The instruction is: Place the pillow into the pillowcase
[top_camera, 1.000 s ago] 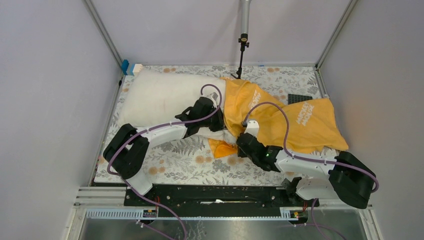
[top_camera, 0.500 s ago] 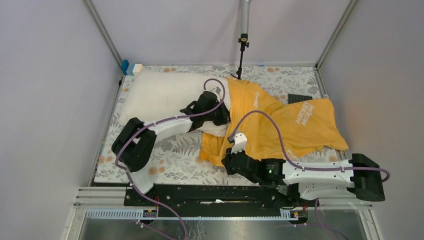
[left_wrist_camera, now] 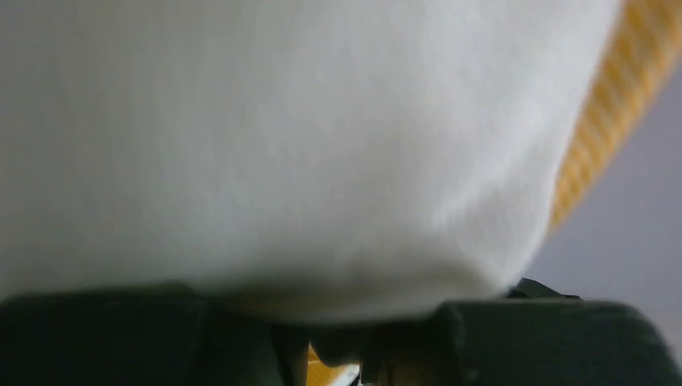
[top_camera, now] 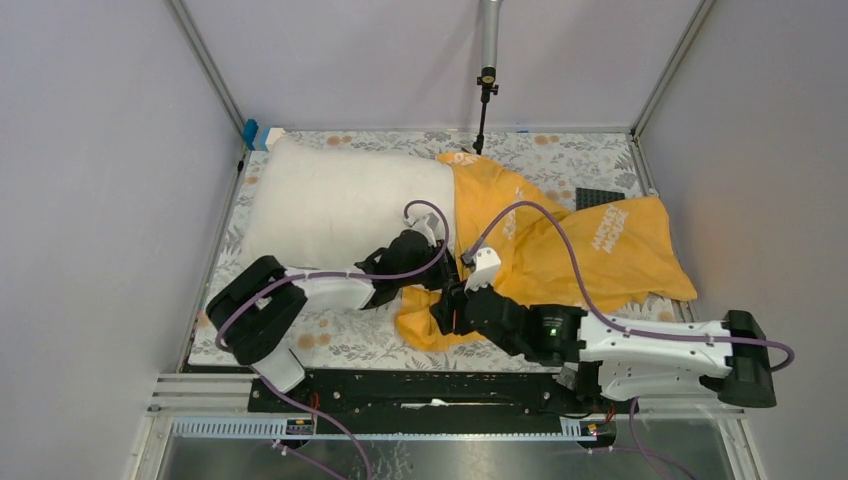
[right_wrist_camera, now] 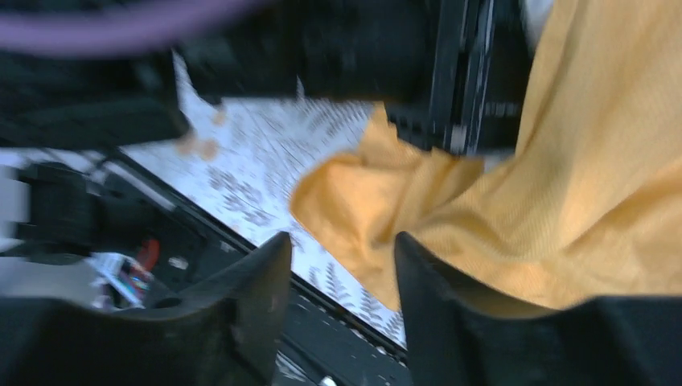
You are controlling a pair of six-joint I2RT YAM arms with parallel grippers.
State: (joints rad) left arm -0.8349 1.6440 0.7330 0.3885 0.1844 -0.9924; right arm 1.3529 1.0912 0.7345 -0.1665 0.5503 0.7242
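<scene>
The white pillow (top_camera: 335, 205) lies at the back left of the table, its right end inside the mouth of the orange-yellow pillowcase (top_camera: 590, 245). A loose flap of the pillowcase (top_camera: 420, 325) lies near the front edge. My left gripper (top_camera: 432, 278) sits at the pillow's near right corner. In the left wrist view the pillow (left_wrist_camera: 322, 145) bulges over the left gripper (left_wrist_camera: 334, 342), whose fingers stand slightly apart with a bit of the pillowcase seen between them. My right gripper (top_camera: 445, 312) hovers at the flap. In the right wrist view it (right_wrist_camera: 342, 265) is open, with the pillowcase (right_wrist_camera: 523, 209) just beyond its fingers.
A camera stand (top_camera: 486, 95) rises at the back centre. A black plate (top_camera: 600, 196) lies behind the pillowcase, and a blue-and-white block (top_camera: 255, 135) sits in the back left corner. The black rail (top_camera: 430, 385) runs along the near edge. Walls close in on the left and right.
The right arm swung left and nearer, dragging the pillowcase's near corner with it, then its jaws opened and let go of the cloth. The left gripper pulled back to the pillow's near edge and loosened.
</scene>
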